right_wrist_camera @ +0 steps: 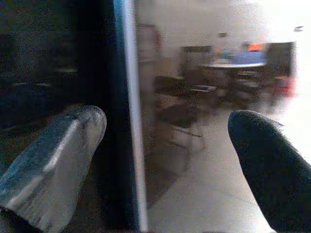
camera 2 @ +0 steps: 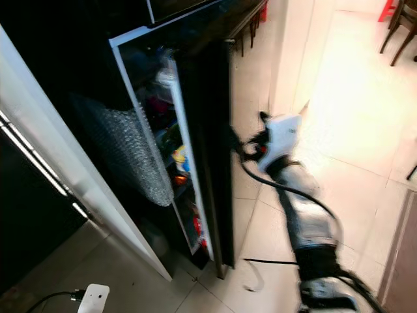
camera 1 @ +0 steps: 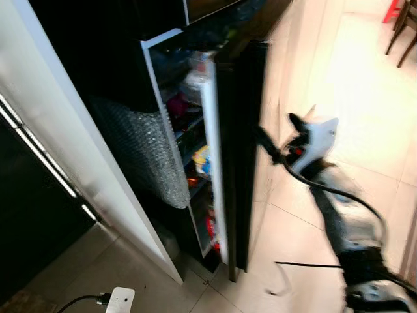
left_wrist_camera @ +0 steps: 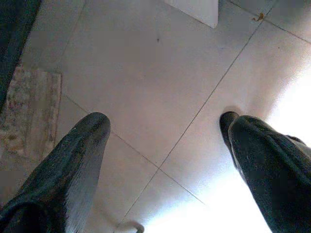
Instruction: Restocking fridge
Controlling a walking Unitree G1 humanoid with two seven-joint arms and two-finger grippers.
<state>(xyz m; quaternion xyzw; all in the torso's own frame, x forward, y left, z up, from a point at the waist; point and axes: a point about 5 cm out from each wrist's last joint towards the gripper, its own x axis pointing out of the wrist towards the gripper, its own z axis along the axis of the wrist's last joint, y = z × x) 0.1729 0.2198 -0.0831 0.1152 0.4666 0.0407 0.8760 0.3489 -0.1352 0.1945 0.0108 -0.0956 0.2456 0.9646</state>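
Observation:
The black fridge door (camera 1: 238, 150) stands partly open, and between it and the body I see shelves packed with colourful food items (camera 1: 195, 124). My right gripper (camera 1: 264, 140) reaches out to the door's free edge at mid height. In the right wrist view the right gripper (right_wrist_camera: 167, 119) is open, and the door's pale edge strip (right_wrist_camera: 129, 111) runs between its fingers, which are not closed on it. My left gripper (left_wrist_camera: 163, 121) hangs open over pale floor tiles (left_wrist_camera: 146, 73), holding nothing.
A sheet of bubble wrap (camera 1: 146, 156) hangs on the fridge's side, next to a white cabinet panel (camera 1: 71, 130). My left gripper's white housing and its black cable (camera 1: 306, 265) hang above the floor. Chair legs (camera 1: 404, 32) stand at the far right.

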